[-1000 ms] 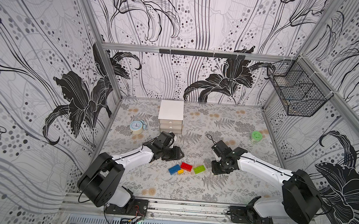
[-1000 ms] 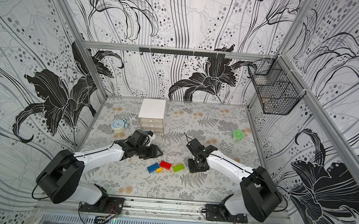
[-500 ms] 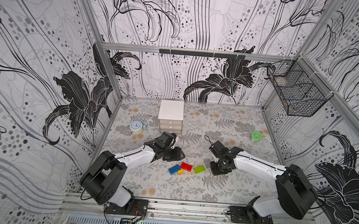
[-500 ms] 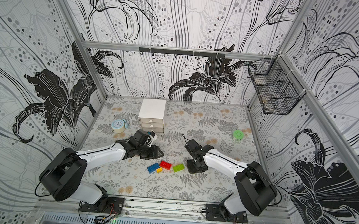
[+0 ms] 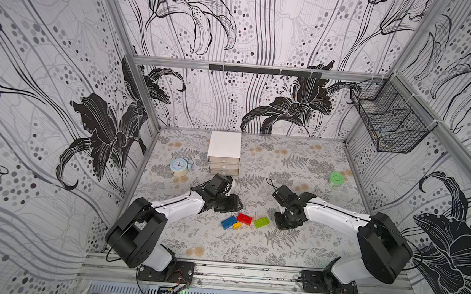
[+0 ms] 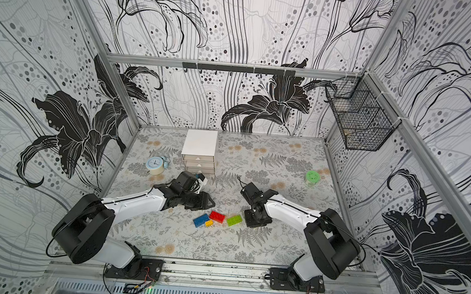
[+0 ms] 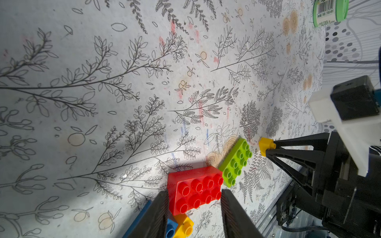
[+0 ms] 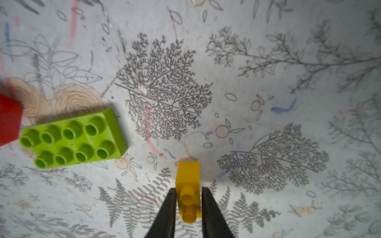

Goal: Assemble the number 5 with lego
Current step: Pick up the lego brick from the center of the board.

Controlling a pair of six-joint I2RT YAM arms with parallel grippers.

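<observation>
Right gripper (image 8: 188,191) clamped on small yellow brick (image 8: 188,175) at table level, near green brick (image 8: 72,138). Pinch across narrow sides, likely for lift toward stack. Left gripper (image 7: 193,192) jaws open above and behind red brick (image 7: 193,185), not around it. No contact yet; not bracing it. Blue brick (image 5: 228,222) and second yellow brick (image 5: 237,225) huddled beside red. None looked joined; digit not started.

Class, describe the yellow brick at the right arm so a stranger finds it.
From the white drawer box at the back, come forward to the row of coloured bricks. Just past its lime-green brick, the small yellow brick sits gripped by the right pincer; the second yellow brick lies beside the blue brick.
</observation>
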